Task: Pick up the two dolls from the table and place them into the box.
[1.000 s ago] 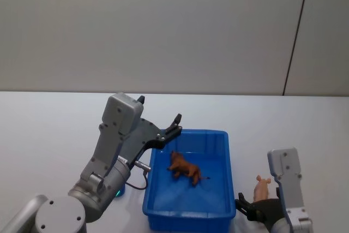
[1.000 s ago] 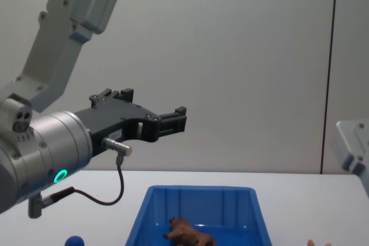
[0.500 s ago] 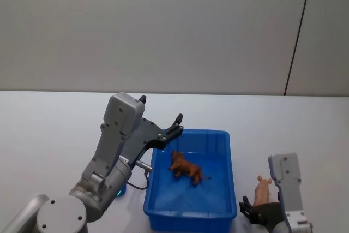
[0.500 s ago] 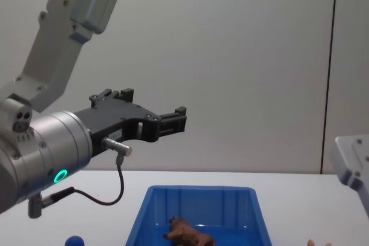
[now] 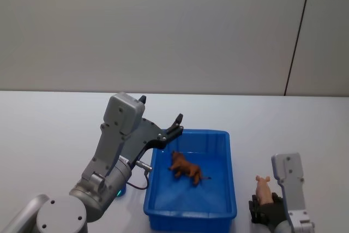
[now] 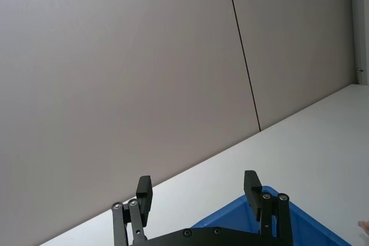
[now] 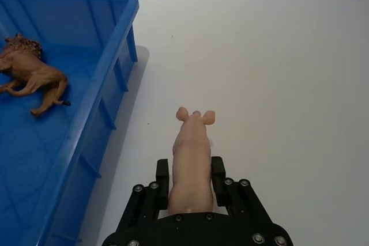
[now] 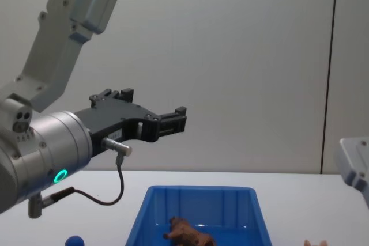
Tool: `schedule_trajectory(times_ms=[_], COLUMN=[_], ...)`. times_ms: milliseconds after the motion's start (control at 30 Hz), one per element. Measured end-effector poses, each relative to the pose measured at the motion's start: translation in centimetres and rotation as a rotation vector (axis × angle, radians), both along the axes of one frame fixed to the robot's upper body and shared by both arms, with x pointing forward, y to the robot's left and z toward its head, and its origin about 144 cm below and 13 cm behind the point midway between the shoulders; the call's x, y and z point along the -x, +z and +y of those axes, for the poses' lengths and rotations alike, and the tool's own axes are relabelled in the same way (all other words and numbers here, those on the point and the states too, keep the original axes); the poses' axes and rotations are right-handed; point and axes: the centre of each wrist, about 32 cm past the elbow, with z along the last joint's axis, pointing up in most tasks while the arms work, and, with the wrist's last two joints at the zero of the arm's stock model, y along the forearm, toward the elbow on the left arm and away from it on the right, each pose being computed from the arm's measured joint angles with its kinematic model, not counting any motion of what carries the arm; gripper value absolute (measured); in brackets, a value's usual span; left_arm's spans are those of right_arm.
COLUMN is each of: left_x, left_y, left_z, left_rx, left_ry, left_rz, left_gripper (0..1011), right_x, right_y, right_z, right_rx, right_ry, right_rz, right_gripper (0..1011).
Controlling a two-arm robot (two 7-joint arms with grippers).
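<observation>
Head view: at lower right, the right gripper (image 5: 263, 204) pinches the pink doll (image 5: 263, 186), just right of the box (image 5: 232, 162). The brown doll (image 5: 184, 168) lies inside the box, centre frame. The left gripper (image 5: 161, 108), fingers spread, hangs over the box's upper-left corner.

The lion doll (image 5: 184, 169) lies in the box (image 5: 188, 213), the pig doll (image 5: 263, 189) just right of it

Blue box (image 5: 202, 131), brown doll (image 5: 184, 168) — pinkish doll (image 7: 191, 156), perhaps peach, white table (image 5: 54, 124)
</observation>
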Motion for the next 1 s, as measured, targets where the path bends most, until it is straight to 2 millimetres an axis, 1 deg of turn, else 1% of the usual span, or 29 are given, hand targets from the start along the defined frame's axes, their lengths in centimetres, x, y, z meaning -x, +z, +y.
schedule_trajectory(times_ms=[100,133,167,567,867,1000], left_x=[0.0,0.0,0.0,0.0,0.0,0.0], left_y=[0.0,0.0,0.0,0.0,0.0,0.0], left_z=[0.0,0.0,0.0,0.0,0.0,0.0], left_rx=[0.000,0.000,0.000,0.000,0.000,0.000], left_ry=[0.000,0.000,0.000,0.000,0.000,0.000], left_rz=[0.000,0.000,0.000,0.000,0.000,0.000], left_gripper=[1001,1002,1002,1001,1001,1001], right_x=[0.0,0.0,0.0,-0.1,-1.1,-1.7], right_y=[0.2,0.3,0.3,1.8,3.6,4.0], right_z=[-0.1,-0.1,-0.1,-0.4,-0.3,-0.2], right_rx=[-0.004,-0.006,-0.006,-0.012,-0.050,-0.069], right_ry=[0.002,0.004,0.004,0.028,0.101,0.141], right_rz=[-0.007,-0.011,-0.011,-0.098,-0.188,-0.207], right_gripper=[392,392,361,361,360,361])
